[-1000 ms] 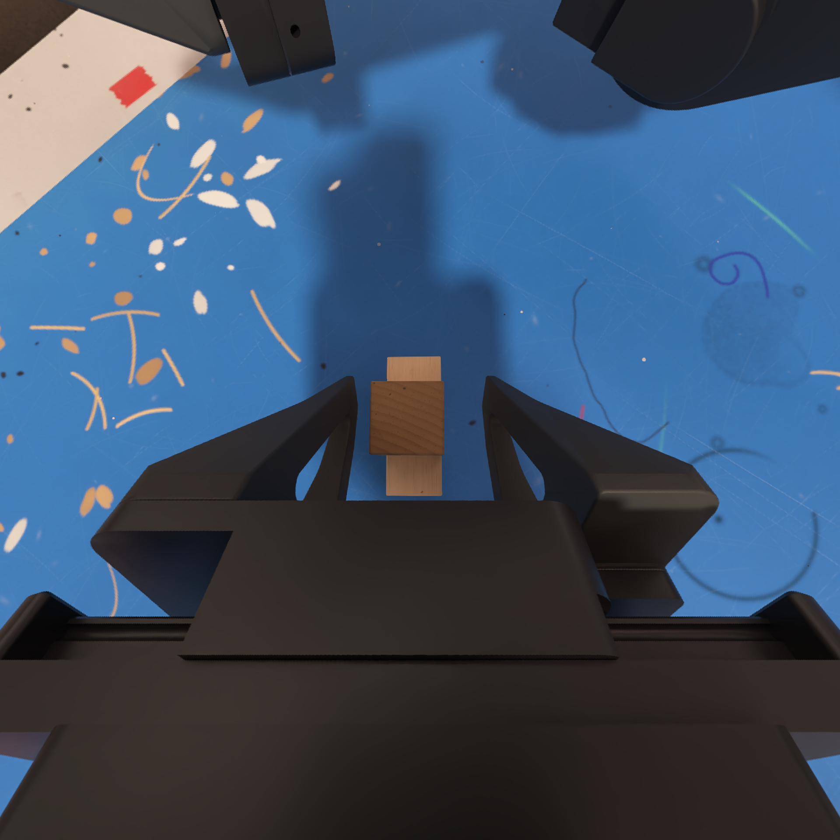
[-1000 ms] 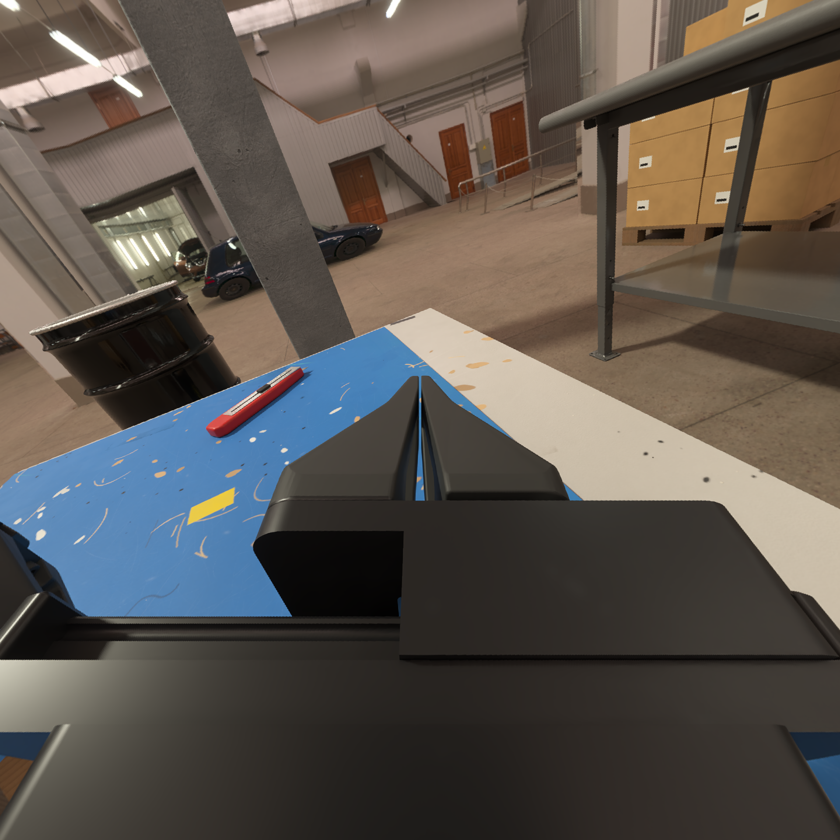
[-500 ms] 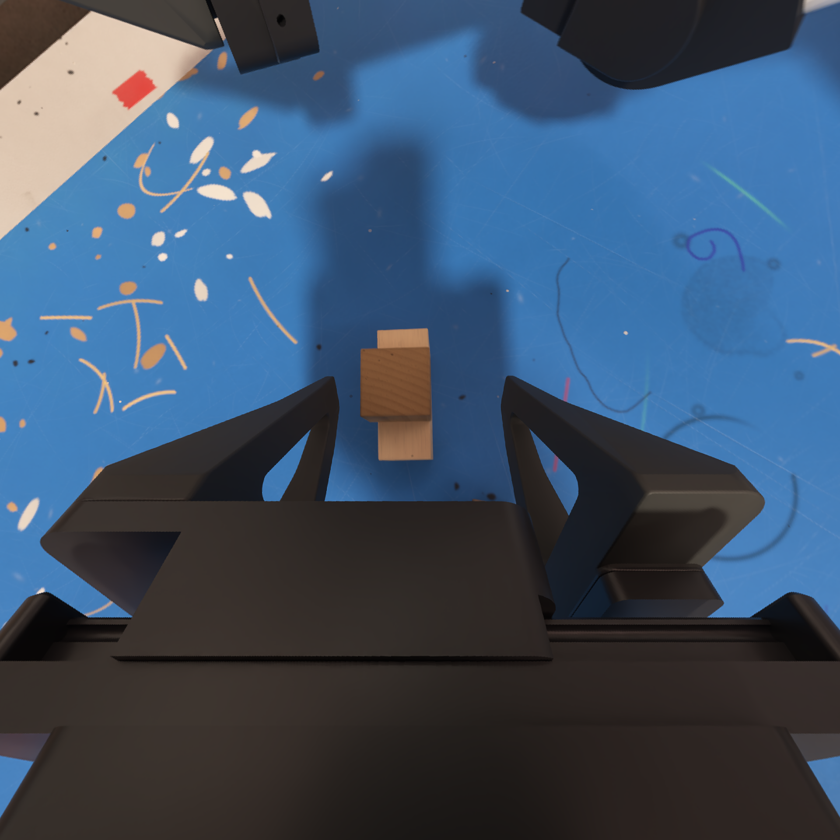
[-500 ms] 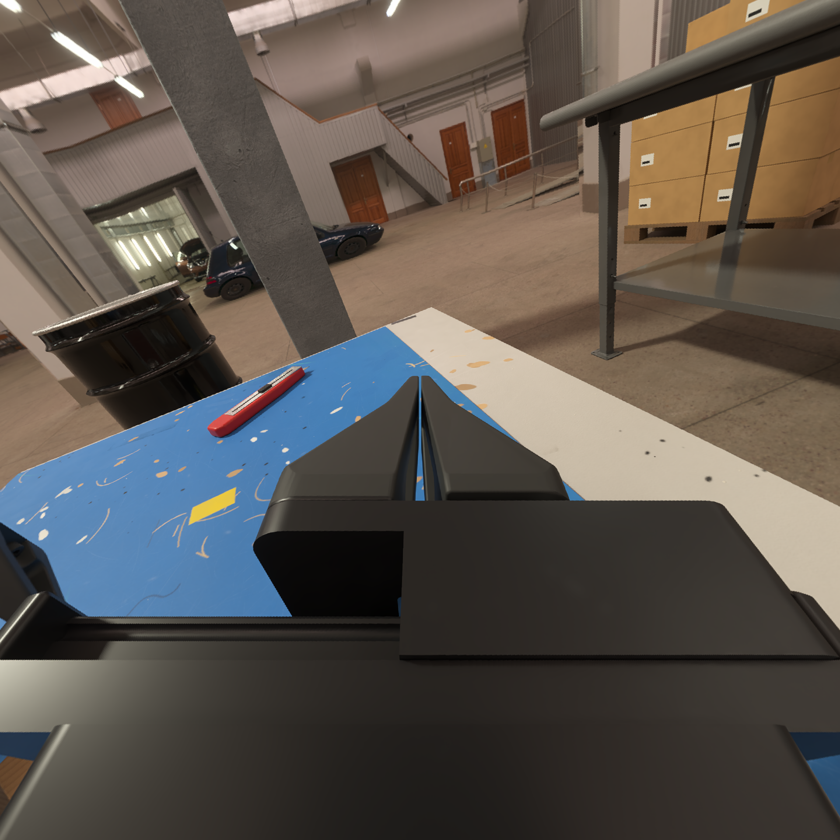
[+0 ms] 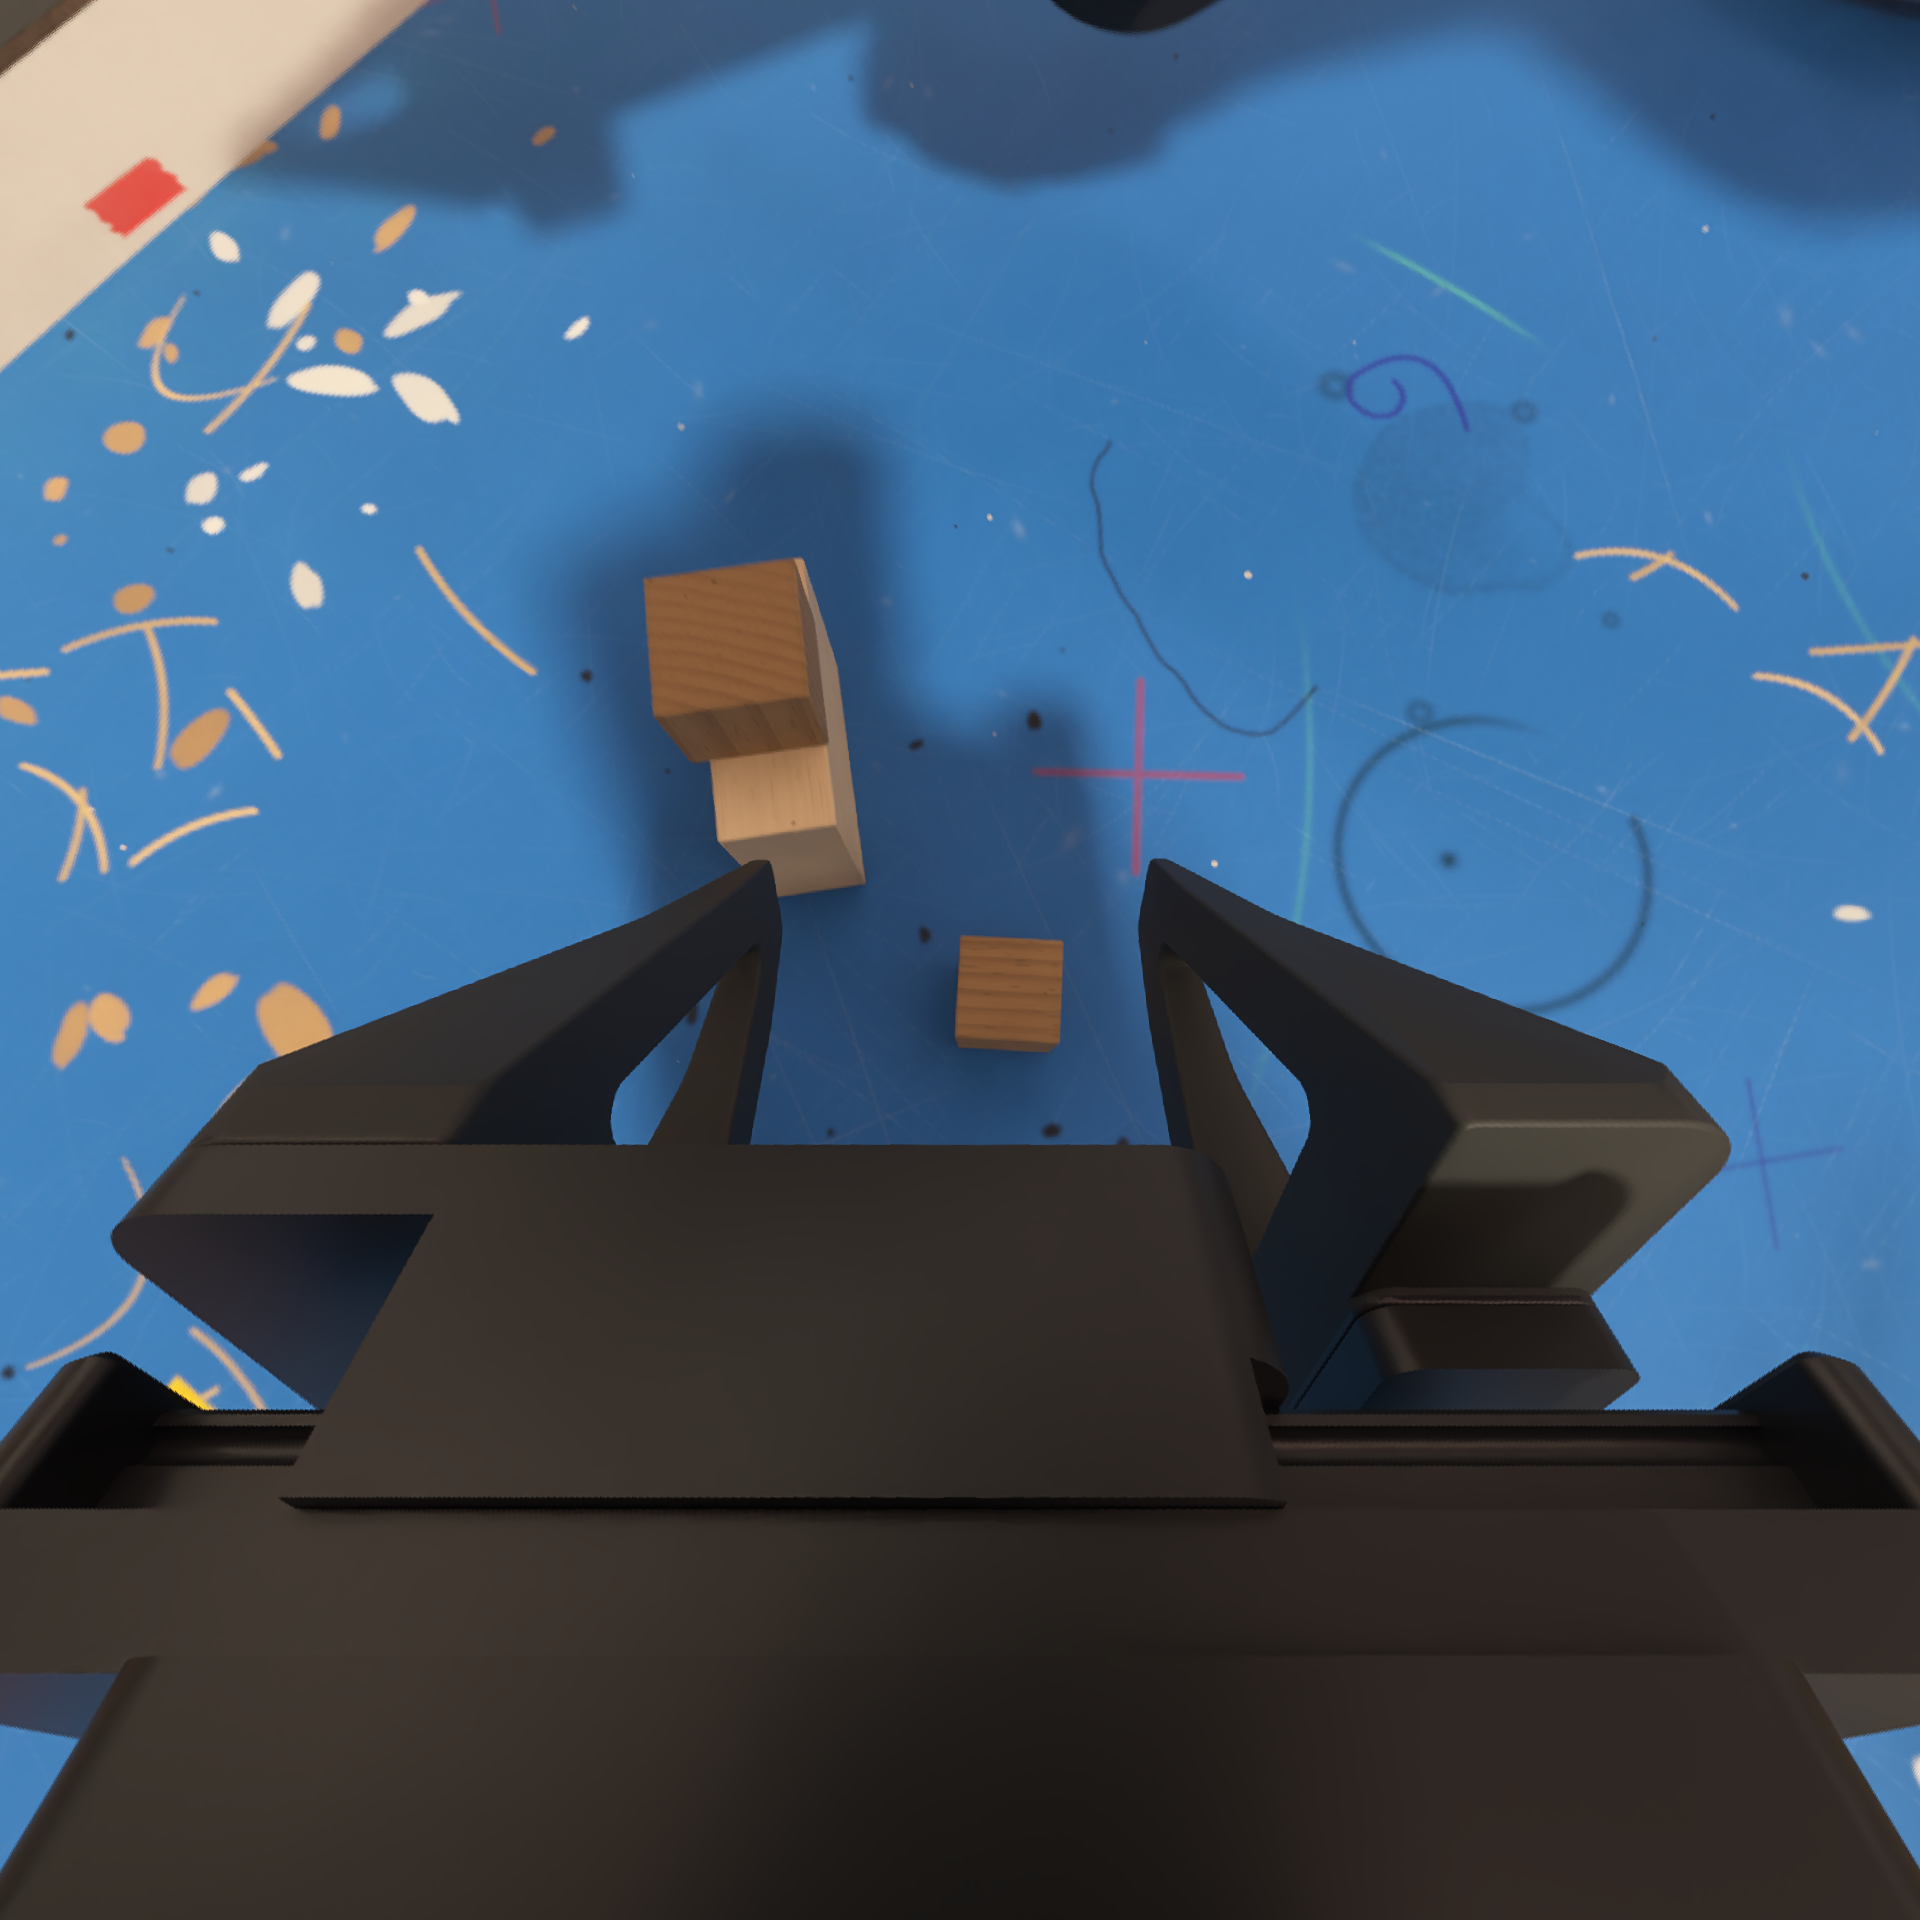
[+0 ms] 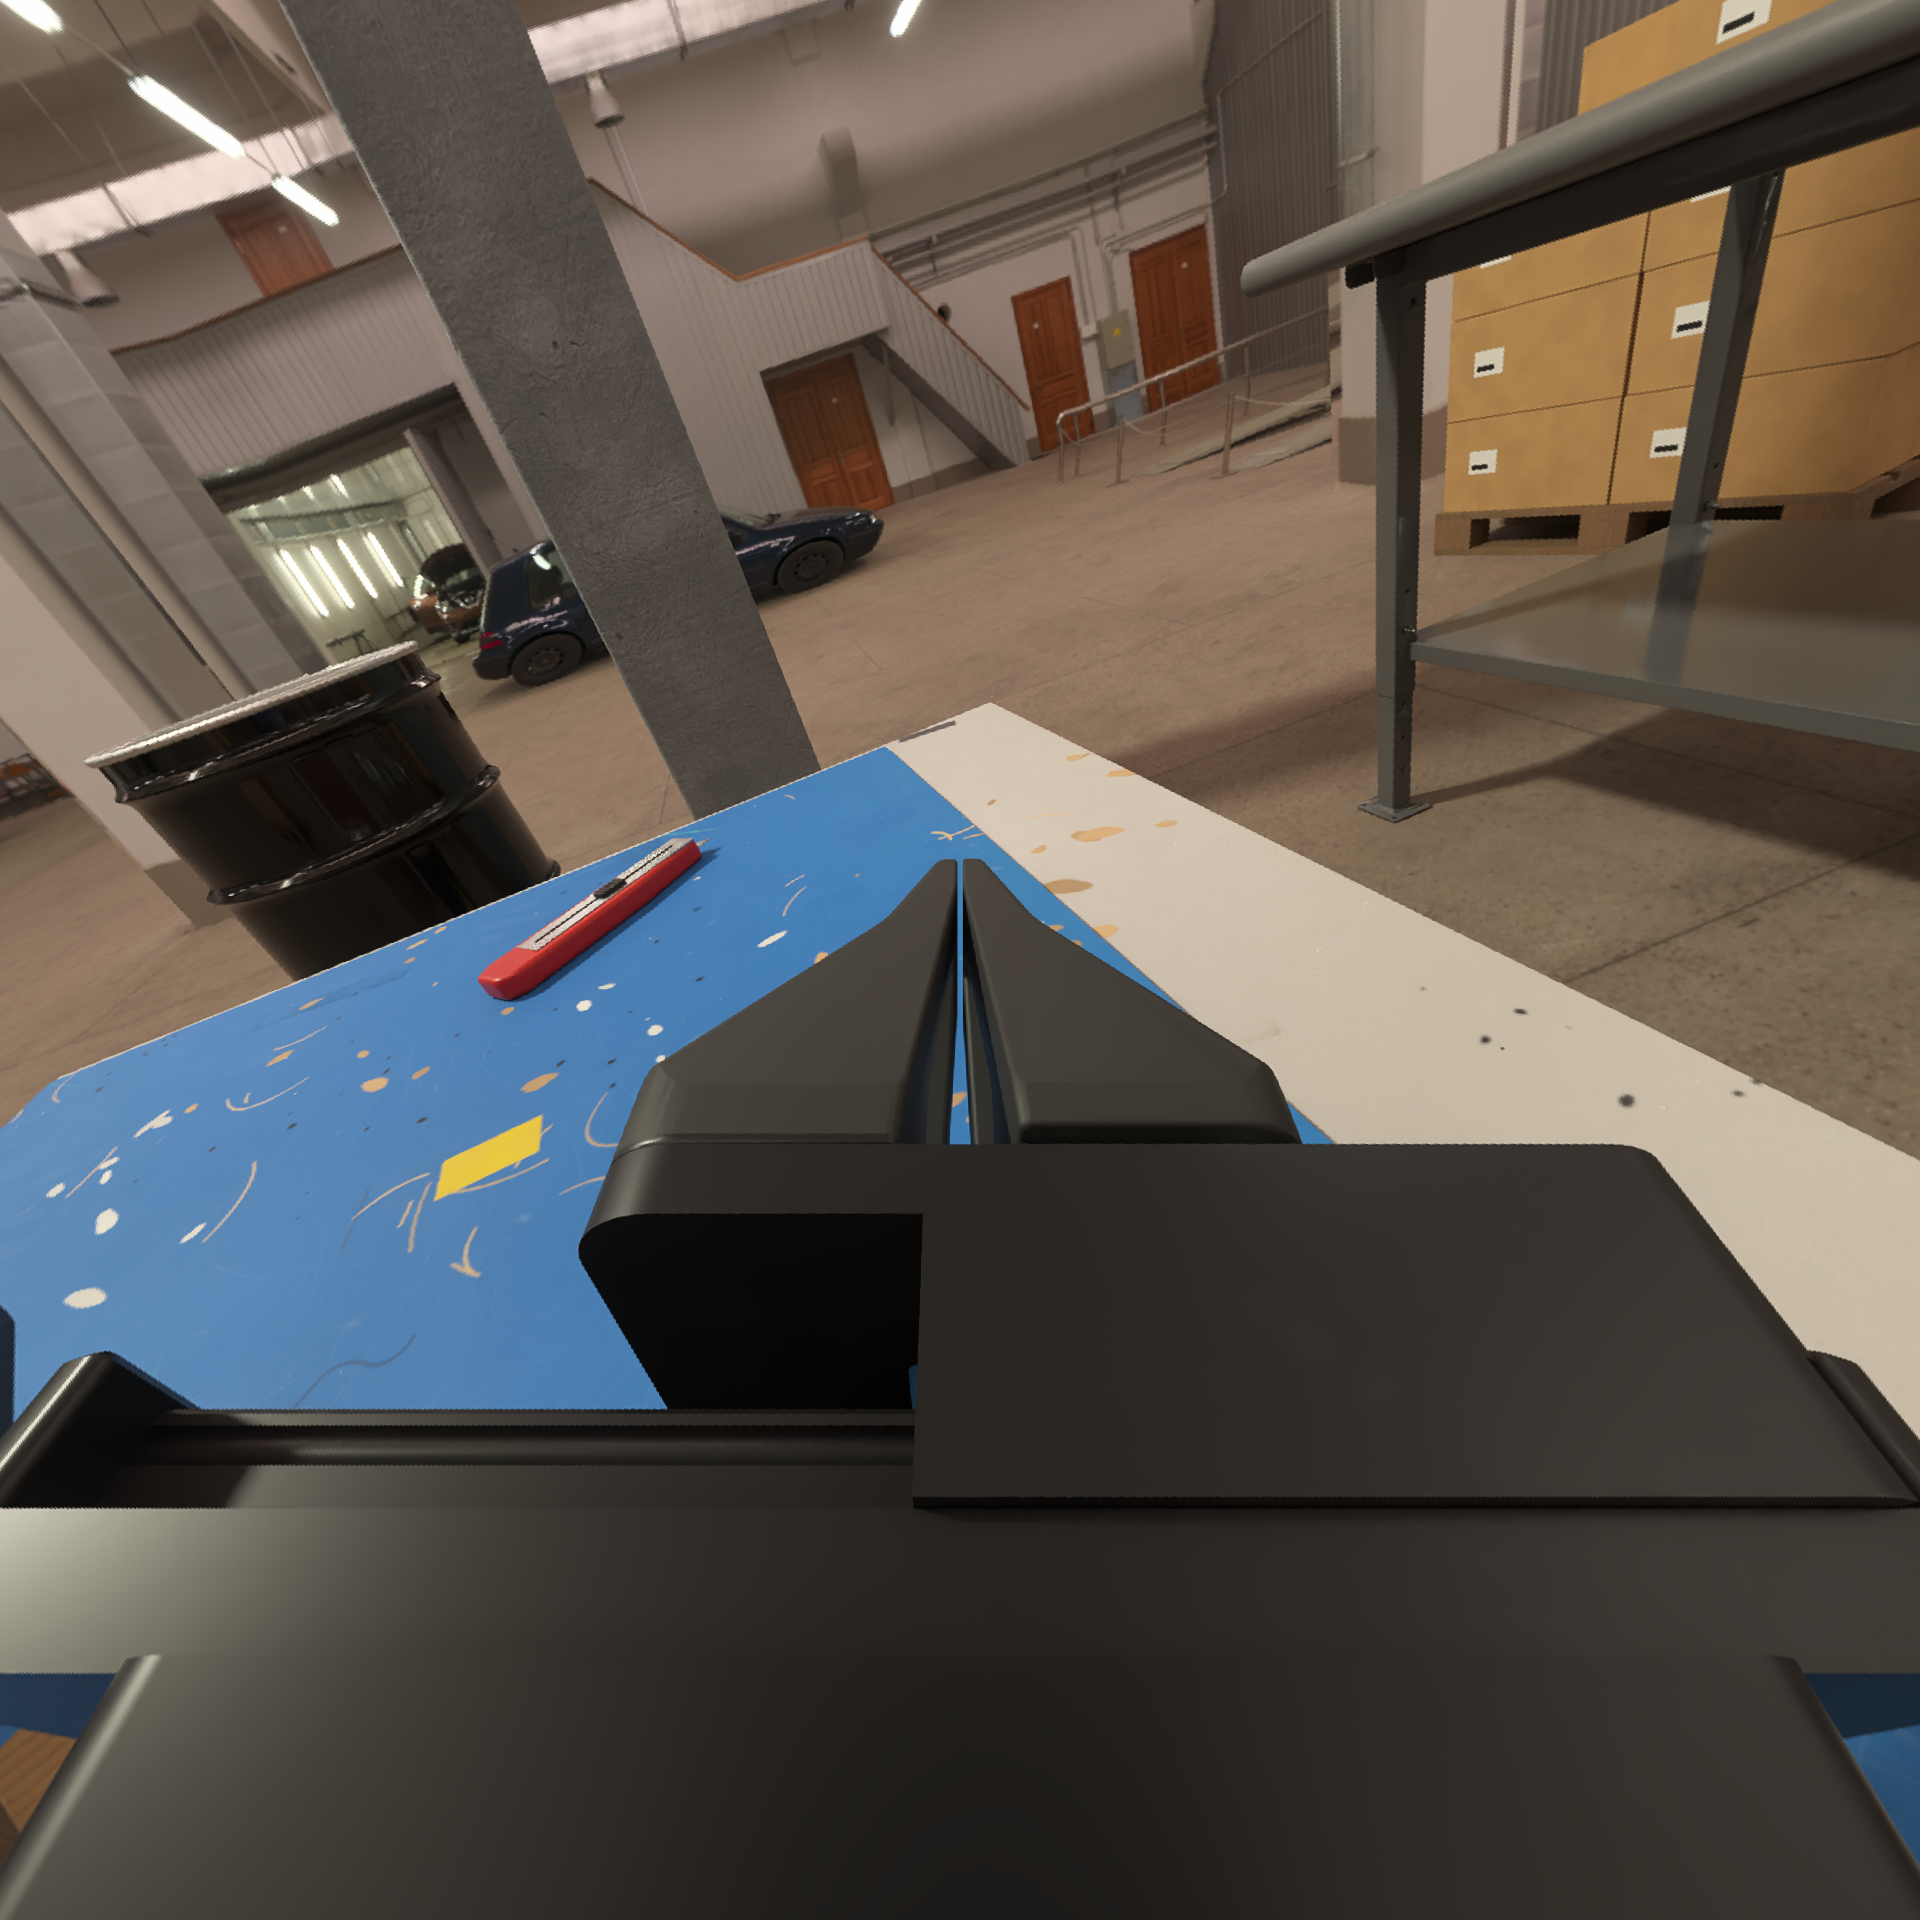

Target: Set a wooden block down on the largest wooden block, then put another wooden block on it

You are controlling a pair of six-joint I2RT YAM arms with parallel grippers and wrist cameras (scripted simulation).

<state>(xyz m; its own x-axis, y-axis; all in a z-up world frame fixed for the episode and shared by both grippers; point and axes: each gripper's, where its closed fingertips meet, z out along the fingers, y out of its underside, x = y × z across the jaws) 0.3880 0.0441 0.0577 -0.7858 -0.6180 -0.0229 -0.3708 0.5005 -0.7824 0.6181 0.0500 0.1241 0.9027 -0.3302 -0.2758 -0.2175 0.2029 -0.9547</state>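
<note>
Looking down: my left gripper point(image 5: 958, 883) points at the blue mat point(image 5: 1039, 312) from above, fingers spread wide and holding nothing.
Left fingers: one tip sits just beside the near end of the pale block point(image 5: 795, 810); the other is well off to the right.
Small block point(image 5: 1009, 992): lies on the mat in the gap between my left fingers, touching neither.
Pale block: long, the largest, flat on the mat, up and left of the small block.
Dark block point(image 5: 725, 655): rests across the middle of the pale block, overhanging its left side.
Right gripper point(image 6: 960, 894): held level above the mat near its pale border point(image 6: 1299, 987), aimed out at the hall, fingers pressed together with only a sliver between, empty.
Red cutter point(image 6: 592, 920): on the mat, ahead and left of my right gripper.
Yellow patch point(image 6: 488, 1155): on the mat, nearer, left.
</note>
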